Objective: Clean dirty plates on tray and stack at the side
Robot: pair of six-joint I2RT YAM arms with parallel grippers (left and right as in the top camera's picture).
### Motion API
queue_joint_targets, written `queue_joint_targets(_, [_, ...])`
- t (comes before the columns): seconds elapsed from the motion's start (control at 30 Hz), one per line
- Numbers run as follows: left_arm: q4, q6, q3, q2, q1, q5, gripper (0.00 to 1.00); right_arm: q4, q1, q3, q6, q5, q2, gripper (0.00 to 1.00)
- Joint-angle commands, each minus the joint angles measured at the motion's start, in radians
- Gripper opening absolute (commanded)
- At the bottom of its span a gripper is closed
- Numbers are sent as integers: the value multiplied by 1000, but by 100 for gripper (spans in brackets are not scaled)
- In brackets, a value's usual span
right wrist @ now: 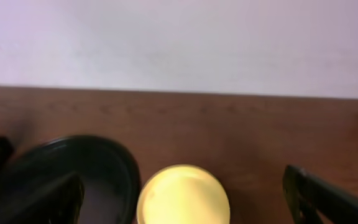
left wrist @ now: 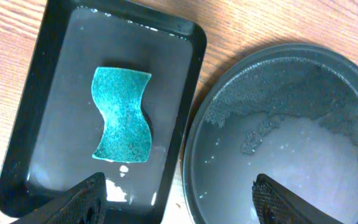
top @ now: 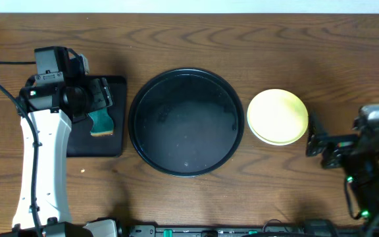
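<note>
— Where are the plates?
— Stacked on the bare tabletop just right of the round tray, toward the right edge. A pale yellow one is on top; how many lie under it I cannot tell.
— Anything around them?
— The right hand sits near the stack, fingers spread, holding nothing. The round tray holds only a wet, foamy film.
— And the left edge?
— A small rectangular black tray, glossy and wet, with a wavy teal sponge lying flat. The left hand hangs above, partly open, gripping nothing.
— The surroundings?
— Brown wood grain; a plain white wall behind the far edge.
</note>
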Motion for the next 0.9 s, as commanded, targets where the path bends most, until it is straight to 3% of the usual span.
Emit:
queue_joint_targets(0.0, [-1, -2, 10, 2, 4, 5, 75, 163, -5, -227, -51, -23, -149, 99])
queue_joint_targets(0.2, [-1, -2, 10, 2, 4, 5, 75, 391, -4, -551, -49, -63, -338, 99])
queue_joint_targets(0.5, [-1, -2, 10, 2, 4, 5, 75, 637, -2, -893, 13, -68, -520, 99])
queue_joint_targets(0.67, [-1, -2, 10, 2, 4, 5, 75, 701, -2, -1014, 1, -59, -581, 99])
queue_joint_targets(0.87, [-1, -2, 10, 2, 4, 5, 75, 678, -2, -1014, 2, -53, -580, 99])
